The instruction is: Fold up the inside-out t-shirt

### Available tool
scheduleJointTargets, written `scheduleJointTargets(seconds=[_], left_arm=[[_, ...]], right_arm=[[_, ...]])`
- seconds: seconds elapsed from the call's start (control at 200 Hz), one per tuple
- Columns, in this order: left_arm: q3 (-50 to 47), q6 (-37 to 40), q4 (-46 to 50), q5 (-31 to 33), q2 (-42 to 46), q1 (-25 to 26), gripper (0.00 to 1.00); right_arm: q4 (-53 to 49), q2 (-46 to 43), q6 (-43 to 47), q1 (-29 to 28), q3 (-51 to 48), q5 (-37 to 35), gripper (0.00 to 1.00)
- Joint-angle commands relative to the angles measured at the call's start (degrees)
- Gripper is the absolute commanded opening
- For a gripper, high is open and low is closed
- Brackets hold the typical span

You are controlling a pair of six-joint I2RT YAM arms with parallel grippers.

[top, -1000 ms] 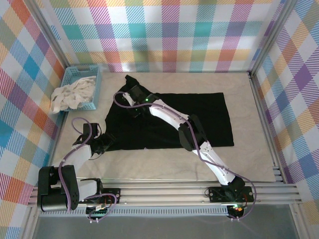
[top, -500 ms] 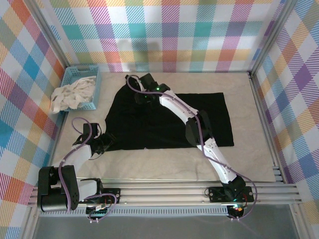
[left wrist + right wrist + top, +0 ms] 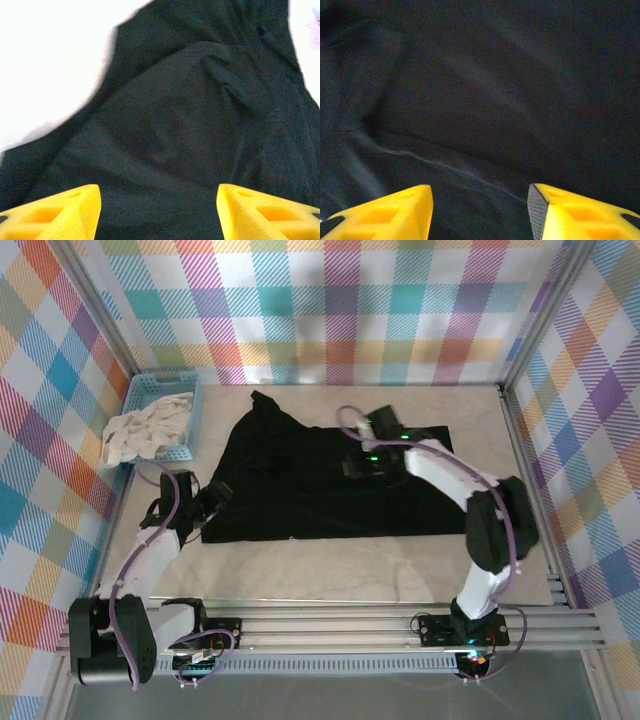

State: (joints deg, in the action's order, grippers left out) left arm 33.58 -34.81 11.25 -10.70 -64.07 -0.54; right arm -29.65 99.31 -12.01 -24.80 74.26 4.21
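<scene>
The inside-out t-shirt (image 3: 300,485) lies spread black and mostly flat across the middle of the table, its far left corner bunched into a peak. My left gripper (image 3: 208,504) hovers over the shirt's near left edge. In the left wrist view its yellow fingers (image 3: 55,215) stand apart, left gripper (image 3: 159,202) open over dark cloth (image 3: 190,115) with nothing between them. My right gripper (image 3: 356,462) is above the shirt's middle. In the right wrist view it (image 3: 480,202) is open too, above a faint fold line in the shirt (image 3: 470,100).
A blue basket (image 3: 185,390) holding a white-cream cloth (image 3: 140,432) stands at the far left, just beyond the shirt's corner. Bare table (image 3: 330,565) runs along the front of the shirt. Checked walls and metal rails (image 3: 525,455) close in the sides.
My right gripper has let go at the shirt's far left corner, opened, and swung right to the shirt's middle. The left gripper opened wider and rose off the shirt's near left edge.
</scene>
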Motion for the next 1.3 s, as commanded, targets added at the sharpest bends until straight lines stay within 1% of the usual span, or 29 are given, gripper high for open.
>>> scheduleJointTargets(seconds=[0.0, 0.05, 0.16, 0.24, 0.31, 0.4, 0.485, 0.525, 0.59, 0.64, 0.68, 0.755, 0.84, 0.855, 0.875, 0.915, 0.985, 1.12, 1.23, 1.295], left_arm=[[5.2, 2.6, -2.4, -1.0, -7.0, 3.5, 0.63], [7.6, 2.3, -1.2, -1.2, -11.2, 3.8, 0.63], [10.2, 1.2, -0.2, -2.0, -18.5, 3.8, 0.63], [9.8, 0.3, -0.3, -2.9, -21.3, 3.8, 0.63], [8.0, -0.1, -0.5, -3.0, -21.8, 3.7, 0.63], [4.2, 0.0, 0.3, -2.9, -20.3, 3.7, 0.63], [-0.2, 0.1, 2.5, -2.2, -16.9, 3.7, 0.63], [-2.8, -0.6, 3.4, -2.0, -14.3, 3.7, 0.63], [-6.7, -2.0, 5.2, -2.1, -8.8, 3.7, 0.63], [-8.2, -2.5, 7.8, -2.0, -4.1, 3.8, 0.63], [-8.1, -2.6, 8.6, -1.8, -0.1, 3.8, 0.63], [-5.3, -1.9, 8.1, -0.6, 5.0, 3.9, 0.64], [-0.3, -0.1, 5.2, 2.5, 5.1, 3.8, 0.65], [0.7, 0.2, 5.2, 3.2, 4.4, 3.8, 0.65], [2.2, 0.6, 2.8, 3.7, 3.3, 3.8, 0.66], [4.8, 1.0, 1.4, 4.5, 0.5, 3.8, 0.66], [9.4, 1.4, -1.1, 4.1, -5.6, 3.8, 0.68], [16.5, 0.8, -4.9, 1.8, -15.9, 3.8, 0.7], [19.3, -0.9, -8.4, 0.2, -21.3, 3.8, 0.7], [21.4, -1.4, -8.9, -0.4, -24.1, 3.8, 0.7]], right_arm=[[-1.1, -2.4, -9.4, 9.7, -8.8, 6.3, 0.54], [-1.1, -2.1, -10.6, 12.6, -10.2, 6.8, 0.54], [-3.8, 0.9, -11.5, 15.7, -10.2, 3.2, 0.53], [-5.3, 2.2, -12.4, 18.7, -11.8, 4.3, 0.52], [-5.2, 1.4, -13.7, 20.7, -15.0, 5.3, 0.51], [-5.5, -0.9, -15.0, 22.8, -19.5, 7.0, 0.51], [-5.1, -4.2, -17.1, 25.0, -24.7, 9.4, 0.5], [-5.1, -6.6, -18.4, 25.7, -27.3, 9.3, 0.49], [-4.5, -12.5, -21.2, 25.9, -31.3, 6.9, 0.49], [-2.8, -17.3, -22.8, 25.9, -33.3, 6.5, 0.49], [-1.1, -20.4, -22.3, 25.5, -33.2, 6.0, 0.49], [0.7, -22.9, -19.4, 23.7, -29.1, 1.2, 0.52], [3.2, -20.1, -16.5, 23.7, -22.6, -4.3, 0.58], [3.5, -19.1, -16.1, 23.9, -21.4, -5.6, 0.59], [3.7, -17.5, -15.6, 24.2, -19.6, -7.0, 0.6], [4.4, -14.0, -14.9, 25.0, -16.0, -8.5, 0.61], [4.8, -7.3, -14.0, 26.1, -9.6, -12.0, 0.64], [3.8, 3.8, -14.2, 27.3, 0.8, -15.8, 0.65], [2.5, 11.2, -14.1, 27.5, 8.0, -17.9, 0.66], [-0.9, 16.1, -13.7, 27.5, 13.4, -18.6, 0.65]])
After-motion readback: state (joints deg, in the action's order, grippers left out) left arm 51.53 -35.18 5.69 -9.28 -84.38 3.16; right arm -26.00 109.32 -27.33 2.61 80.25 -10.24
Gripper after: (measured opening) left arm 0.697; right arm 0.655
